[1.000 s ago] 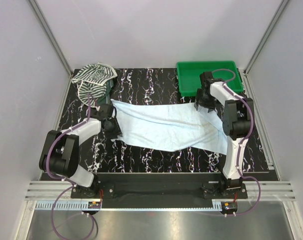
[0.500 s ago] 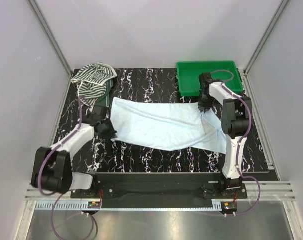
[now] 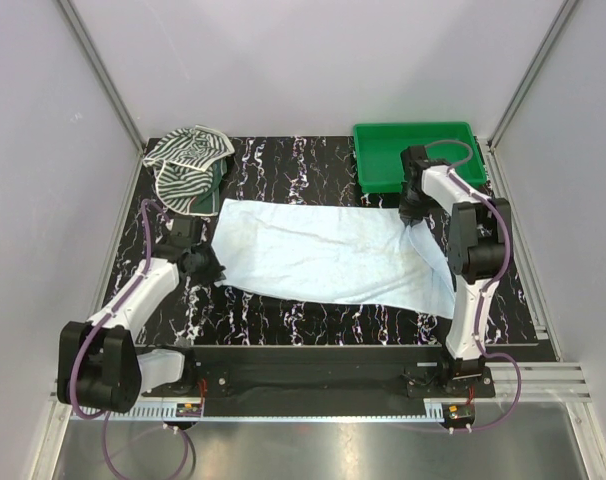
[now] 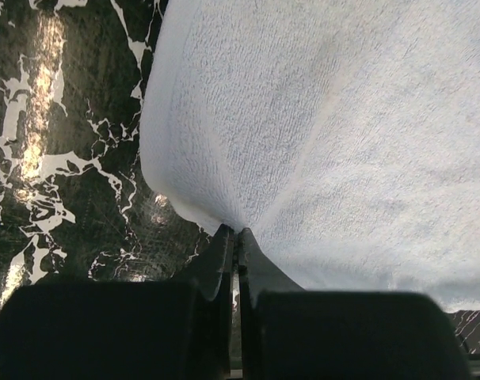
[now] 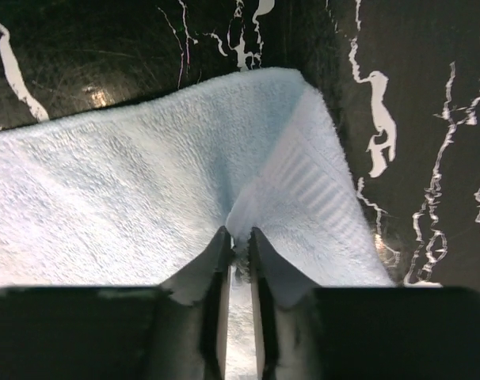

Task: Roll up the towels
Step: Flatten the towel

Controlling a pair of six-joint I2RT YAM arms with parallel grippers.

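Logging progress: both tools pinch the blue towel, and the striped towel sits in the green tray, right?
No. The striped towel lies at the table's far-left corner, not in the tray; the top view shows it. The left tool and right tool do pinch the blue towel.

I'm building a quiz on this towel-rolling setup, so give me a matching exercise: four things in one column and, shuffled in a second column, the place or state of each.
Column one:
1. pale blue towel
2. striped towel
3. green tray
4. left gripper

Column two:
a. at the far right corner of the table
b. bunched up at the far left corner
c. spread out across the middle
d. jaws shut on a towel's left end

Pairs: 1-c, 2-b, 3-a, 4-d.
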